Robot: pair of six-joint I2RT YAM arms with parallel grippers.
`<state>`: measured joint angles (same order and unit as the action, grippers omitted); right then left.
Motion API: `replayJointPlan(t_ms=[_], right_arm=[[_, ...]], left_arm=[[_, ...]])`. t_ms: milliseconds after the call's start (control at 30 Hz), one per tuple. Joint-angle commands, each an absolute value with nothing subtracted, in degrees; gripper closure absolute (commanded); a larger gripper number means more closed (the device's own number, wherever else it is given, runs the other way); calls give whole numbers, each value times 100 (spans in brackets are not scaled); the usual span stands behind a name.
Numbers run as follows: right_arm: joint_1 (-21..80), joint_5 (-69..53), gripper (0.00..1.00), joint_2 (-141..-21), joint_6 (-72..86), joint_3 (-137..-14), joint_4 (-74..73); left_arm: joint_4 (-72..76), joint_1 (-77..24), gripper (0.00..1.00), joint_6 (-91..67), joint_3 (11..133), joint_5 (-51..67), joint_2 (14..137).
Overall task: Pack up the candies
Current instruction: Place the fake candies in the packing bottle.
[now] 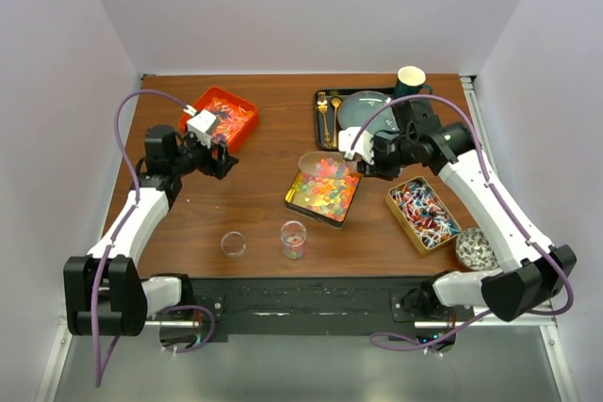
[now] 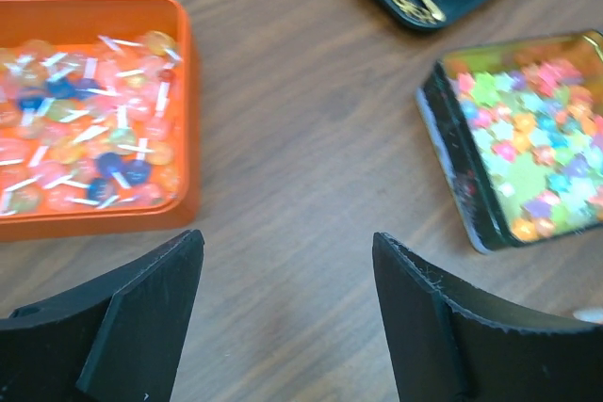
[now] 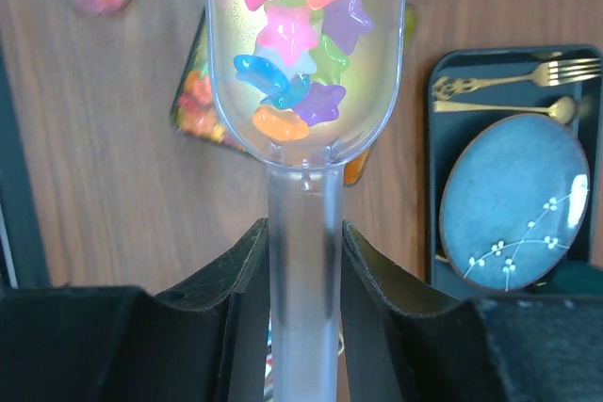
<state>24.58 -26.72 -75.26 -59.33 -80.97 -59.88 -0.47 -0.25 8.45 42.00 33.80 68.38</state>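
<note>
Right wrist view gives you the key fact: the right gripper (image 3: 303, 249) is clamped on the handle of a clear scoop (image 3: 306, 91), and the scoop's bowl carries a small heap of star-shaped candies (image 3: 300, 40).

Nearest you, by the front edge of the counter (image 1: 264, 152), are a flat clear lid and, just right of it, a small clear part-filled cup (image 1: 293, 226) with a few sweets in it. Behind them, about mid-counter, lies the open tin (image 1: 294, 201) of more star candies, with the loaded scoop over its far end. Towards the right edge sits a gold tin (image 1: 402, 225) of lollipops. Your left gripper (image 2: 287, 265) hovers with its jaws apart and empty over bare wood, just beside the orange tray (image 2: 186, 110) of more lollipops near the far left corner.

I judge the star candies light, soft and glossy, likely to slide or stick, and too small to pinch one at a time. Carry them in the scoop, gripped by its stiff, smooth handle and held level so none spill. The cup looks light and easy to tip.
</note>
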Motion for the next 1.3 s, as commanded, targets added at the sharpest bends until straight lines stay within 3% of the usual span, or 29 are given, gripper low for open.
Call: replayJointPlan(t_ms=[0, 433, 1267], right_arm=[[2776, -2243, 100, -7673, -6811, -8420, -7223], [4271, -590, 100, -7717, -7022, -8253, -7427], [5387, 825, 100, -8428, -6689, -8938, -7549]], left_arm=[[263, 202, 22, 730, 4482, 3077, 6697], [571, 466, 21, 448, 4272, 3023, 6443], [764, 536, 21, 264, 3964, 3217, 6557]])
